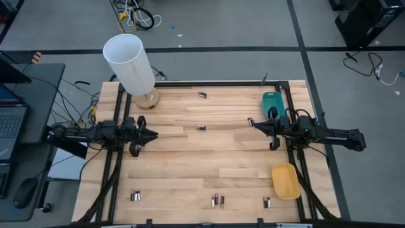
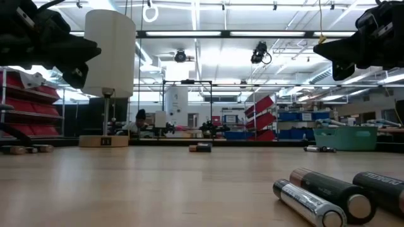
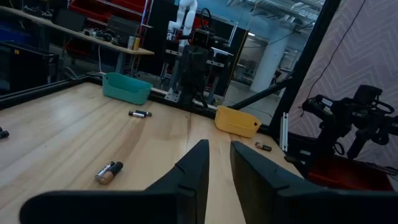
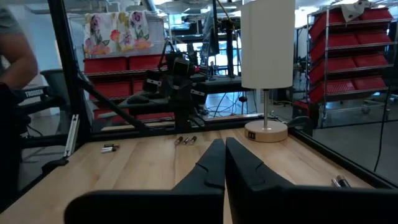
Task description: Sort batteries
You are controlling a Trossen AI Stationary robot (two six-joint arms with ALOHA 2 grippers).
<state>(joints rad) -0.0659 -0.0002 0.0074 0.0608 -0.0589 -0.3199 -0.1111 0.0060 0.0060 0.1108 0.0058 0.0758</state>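
Batteries lie scattered on the wooden table: two (image 1: pixel 200 127) in the middle, two (image 1: pixel 203 95) near the far edge, two (image 1: pixel 251 121) just off my right gripper's tips, and small groups (image 1: pixel 135 196) (image 1: pixel 218 201) (image 1: pixel 266 202) along the near edge. A teal tray (image 1: pixel 272 101) stands at the far right and a yellow tray (image 1: pixel 286 180) at the near right. My left gripper (image 1: pixel 154 133) hangs level over the table's left side, open by a narrow gap (image 3: pixel 219 144), nothing between its fingers. My right gripper (image 1: pixel 255 125) hangs level over the right side, shut (image 4: pixel 224 142) and empty.
A white-shaded lamp (image 1: pixel 130 63) on a wooden base stands at the far left of the table. Dark frame rails (image 1: pixel 221 82) run along the far edge and both sides. A person's arm (image 4: pixel 15 56) shows beyond the table in the right wrist view.
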